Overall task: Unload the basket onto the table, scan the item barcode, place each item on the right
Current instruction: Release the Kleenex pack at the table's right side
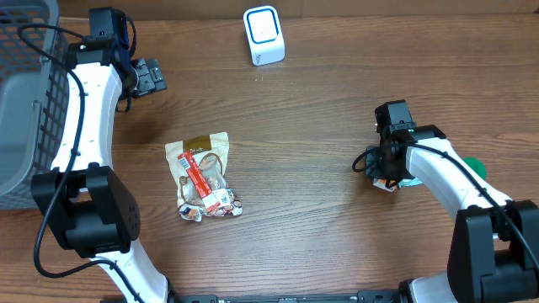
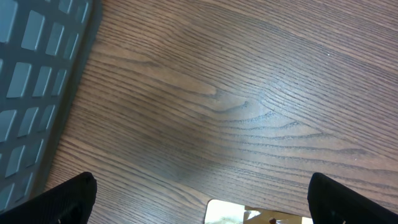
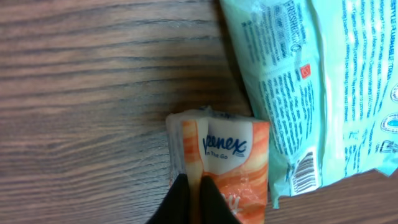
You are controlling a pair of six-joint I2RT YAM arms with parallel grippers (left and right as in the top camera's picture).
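Observation:
An orange and white Kleenex tissue pack (image 3: 227,149) lies on the wooden table, and my right gripper (image 3: 194,180) is shut on a fold at its left edge. In the overhead view that gripper (image 1: 381,171) is at the right of the table, over the pack (image 1: 387,184). A pale green wipes packet (image 3: 311,81) lies against the tissue pack, its barcode (image 3: 306,174) facing up. The white and blue scanner (image 1: 264,35) stands at the back centre. My left gripper (image 1: 150,77) hangs open at the back left, with only bare table between its fingers (image 2: 68,199).
A clear snack bag (image 1: 205,177) with a red label lies left of centre; its top edge (image 2: 249,214) shows below my left gripper. A grey mesh basket (image 1: 25,101) fills the far left, its wall (image 2: 31,74) close beside the left gripper.

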